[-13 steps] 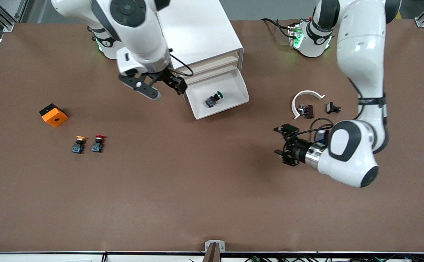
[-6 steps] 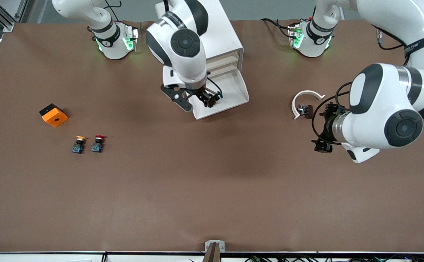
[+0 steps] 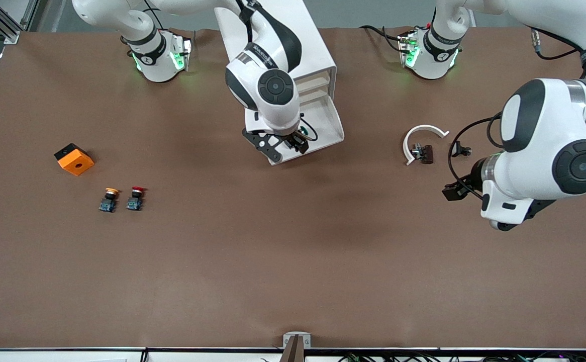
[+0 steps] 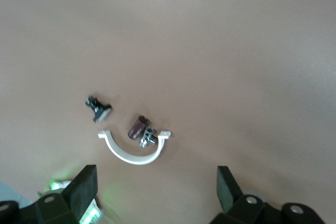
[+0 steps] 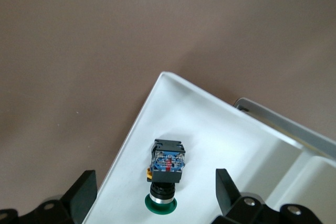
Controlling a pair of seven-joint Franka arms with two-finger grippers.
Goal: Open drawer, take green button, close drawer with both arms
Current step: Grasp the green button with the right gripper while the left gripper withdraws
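the button (image 5: pixel 167 174) lies on its side in the white tray of the open drawer (image 3: pixel 330 131), straight below the right gripper (image 5: pixel 153 203) and centred between its two fingers, green cap toward the wrist and blue-grey base pointing away. the fingers stand wide apart with nothing between them, so the grasp is not yet made. the step in hand looks like the descent onto the button. to do it well the gripper should come straight down with the block base or black collar square between the pads, since the flat sides of the base likely offer a firmer hold than the round cap. the tray's side wall runs just beside the button on one finger's side, so that finger needs to drop inside the wall, not onto its rim; a small shift away from the wall before closing would help. the cabinet (image 3: pixel 318 60) stands just under the right arm's wrist. the left gripper (image 4: pixel 157 192) waits over bare table at its own end, fingers also apart and empty, with a white curved piece (image 4: pixel 134 150), a small brown part (image 4: pixel 137 127) and a black clip (image 4: pixel 98 108) lying on the table below it.
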